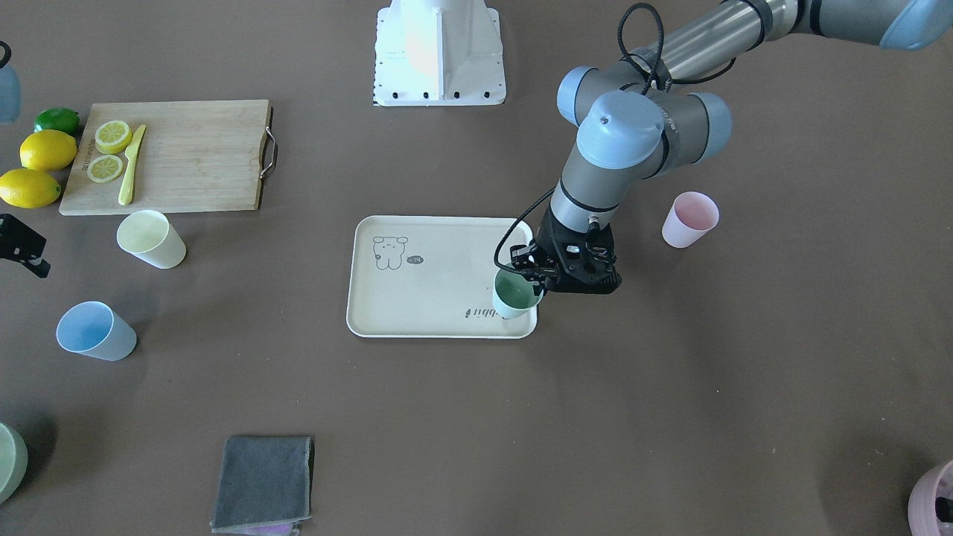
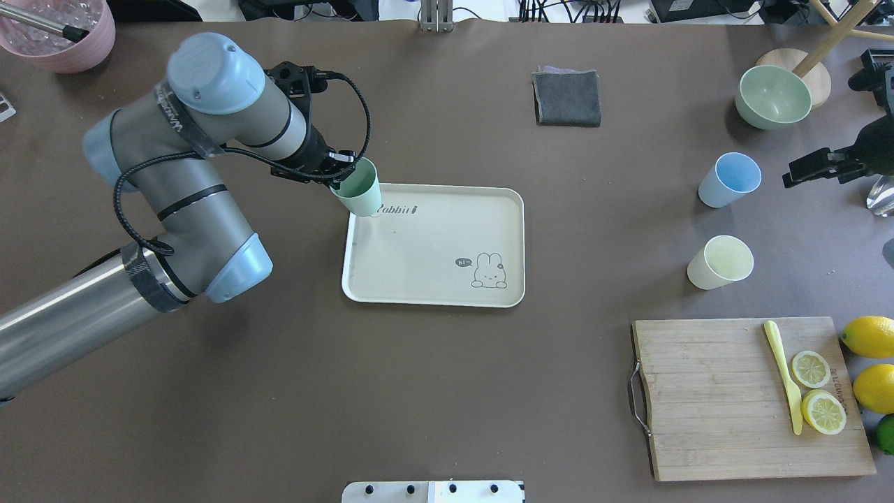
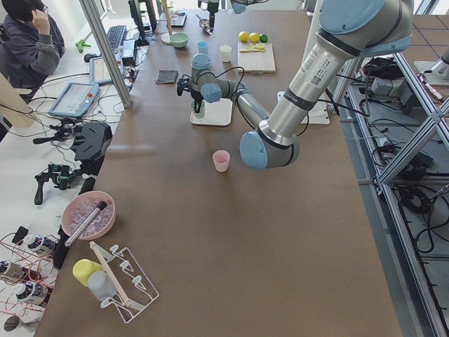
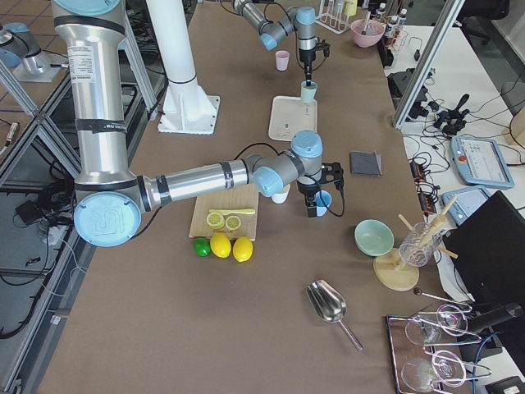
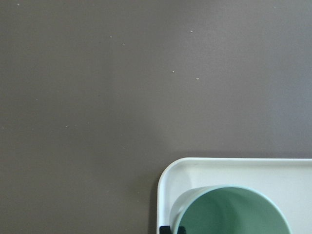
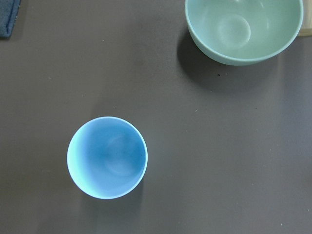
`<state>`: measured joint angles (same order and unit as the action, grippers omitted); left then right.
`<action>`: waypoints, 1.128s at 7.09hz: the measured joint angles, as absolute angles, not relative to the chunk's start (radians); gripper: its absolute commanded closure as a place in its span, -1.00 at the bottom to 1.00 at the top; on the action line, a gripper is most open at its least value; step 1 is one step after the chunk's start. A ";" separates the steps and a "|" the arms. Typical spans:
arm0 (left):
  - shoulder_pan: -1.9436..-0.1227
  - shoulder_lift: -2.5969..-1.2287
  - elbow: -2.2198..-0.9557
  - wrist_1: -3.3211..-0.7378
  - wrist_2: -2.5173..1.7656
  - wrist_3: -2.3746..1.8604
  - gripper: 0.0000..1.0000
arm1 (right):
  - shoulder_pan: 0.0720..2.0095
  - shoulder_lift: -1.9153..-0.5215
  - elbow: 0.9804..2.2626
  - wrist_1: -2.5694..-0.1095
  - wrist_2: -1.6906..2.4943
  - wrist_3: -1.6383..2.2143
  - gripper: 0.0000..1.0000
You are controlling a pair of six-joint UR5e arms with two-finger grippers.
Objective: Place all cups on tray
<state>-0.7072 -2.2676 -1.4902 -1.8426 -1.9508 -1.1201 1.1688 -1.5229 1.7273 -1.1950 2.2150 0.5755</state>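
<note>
Holding the mint-green plastic cup by its rim at the cream rectangular tray's far corner, the left claw seems mid-placement. Next, settle it and release. The right claw is open and empty.

- The tray lies mid-table.
- The first cup is at the tray's far-left corner, gripped by the left gripper.
- The second cup and third cup stand right of the tray.
- The cutting board lies nearer the robot than those.
- The fourth cup stands left of the tray.
</note>
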 measured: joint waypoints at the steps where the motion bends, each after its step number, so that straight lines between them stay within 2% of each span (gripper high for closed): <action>1: -0.700 -2.283 -1.466 -1.845 -1.938 -1.122 1.00 | 1.169 -1.522 1.729 -1.195 2.215 0.581 -1.00; 2: -0.698 -2.291 -1.449 -1.847 -1.934 -1.121 0.57 | 1.169 -1.521 1.733 -1.195 2.216 0.593 -1.00; 4: -0.696 -2.296 -1.442 -1.849 -1.932 -1.113 -0.96 | 1.169 -1.522 1.738 -1.195 2.219 0.607 -1.00; 6: -0.705 -2.296 -1.462 -1.849 -1.936 -1.085 -0.97 | 1.161 -1.524 1.753 -1.194 2.222 0.654 -0.96; 8: -0.813 -2.269 -1.498 -1.840 -2.042 -0.974 -0.97 | 1.097 -1.527 1.810 -1.194 2.200 0.812 -0.96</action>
